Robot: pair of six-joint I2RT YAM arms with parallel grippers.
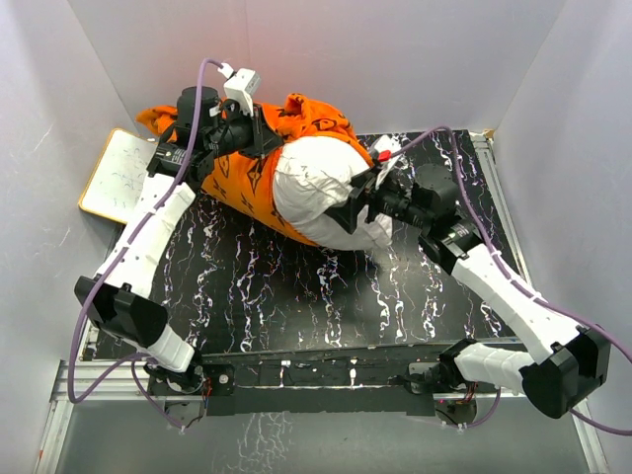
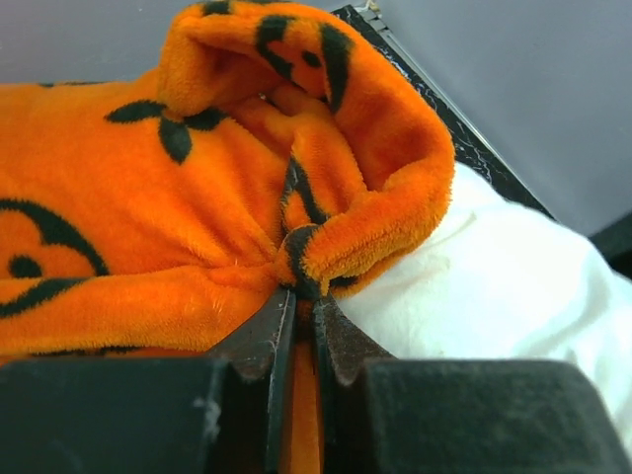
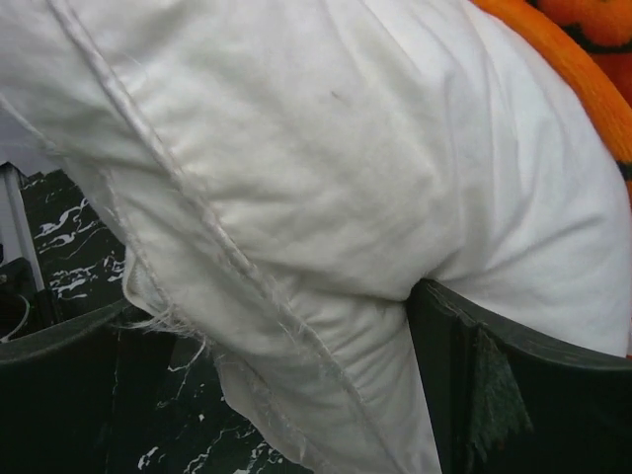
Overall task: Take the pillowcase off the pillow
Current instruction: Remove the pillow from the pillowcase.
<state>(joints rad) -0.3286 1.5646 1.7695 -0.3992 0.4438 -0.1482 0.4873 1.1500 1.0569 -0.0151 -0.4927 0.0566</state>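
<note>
The orange pillowcase (image 1: 247,173) with dark brown motifs covers the far left part of the white pillow (image 1: 316,183), whose right half is bare. My left gripper (image 1: 259,138) is shut on a bunched fold of the pillowcase (image 2: 326,247) at its open edge, the jaws pinched together on the plush, with the bare pillow (image 2: 494,296) just to the right. My right gripper (image 1: 360,202) is open around the pillow's bare end, with the white cloth and its seam (image 3: 296,247) lying between the jaws. An orange strip of pillowcase (image 3: 573,69) shows at the top right of the right wrist view.
A small white wood-framed board (image 1: 120,173) lies at the table's far left edge. The black marbled tabletop (image 1: 296,296) lies between the arms. Grey walls close in on three sides. A metal rail (image 1: 296,380) runs along the near edge.
</note>
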